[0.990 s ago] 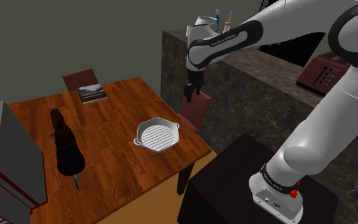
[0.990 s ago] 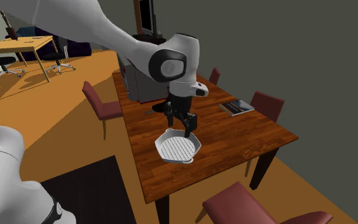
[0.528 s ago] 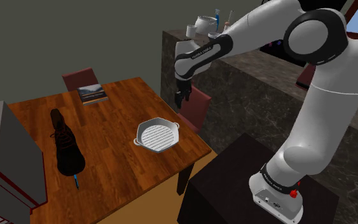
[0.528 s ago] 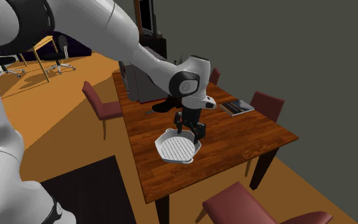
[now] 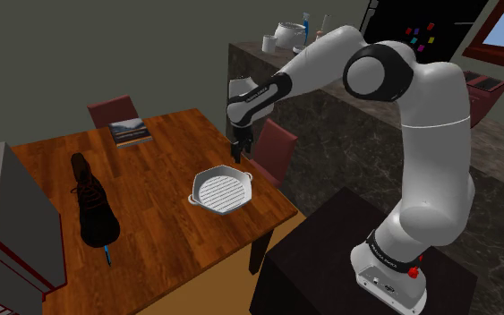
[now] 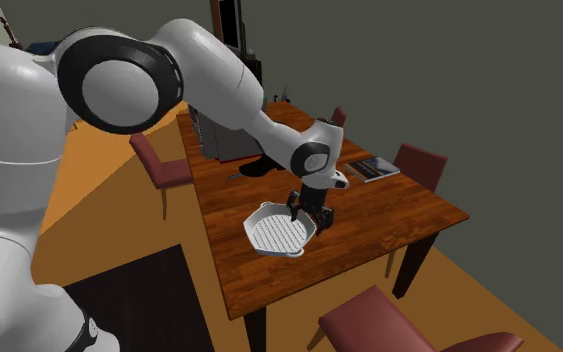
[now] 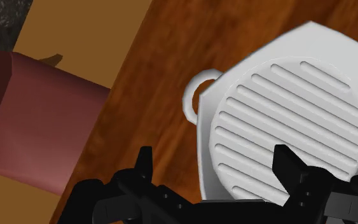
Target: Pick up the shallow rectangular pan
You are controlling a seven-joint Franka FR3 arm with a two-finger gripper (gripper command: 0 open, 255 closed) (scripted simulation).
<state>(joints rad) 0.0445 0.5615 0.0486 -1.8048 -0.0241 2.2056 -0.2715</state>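
Pincer (image 7: 215, 168) over the task's pan (image 7: 279, 108), seen along the hand: you find its two fingers (image 7: 144, 167) standing apart and clasping nothing. One finger lies over bare desk (image 7: 152, 76) just outside the pan and the other over the pan's ribbed floor, so the rim wall falls between them. Judge this spacing as chosen because a shallow vessel offers little but its thin wall to pinch. Note that the pan is pale, with a many-cornered outline rather than a strict rectangle. It carries a small loop handle (image 7: 199, 89) on the side towards the red chair (image 7: 37, 127).

In the shoulder view the pincer (image 5: 240, 148) hangs just above the far edge of the pan (image 5: 222, 190), apart from it, fingers pointing down. The pan lies flat near the desk corner closest to the stand (image 5: 321, 251), which puts it within easy reach of the arm. The black boot (image 5: 91, 201) and the book (image 5: 130, 131) sit well apart from it and should not hinder you.

The second exterior view places the pincer (image 6: 309, 208) at the edge of the pan (image 6: 281, 232). The grasp is not yet made: you would need to lower until the wall sits between the fingers, then bring them together. Expect the pan to tilt when lifted by one edge.
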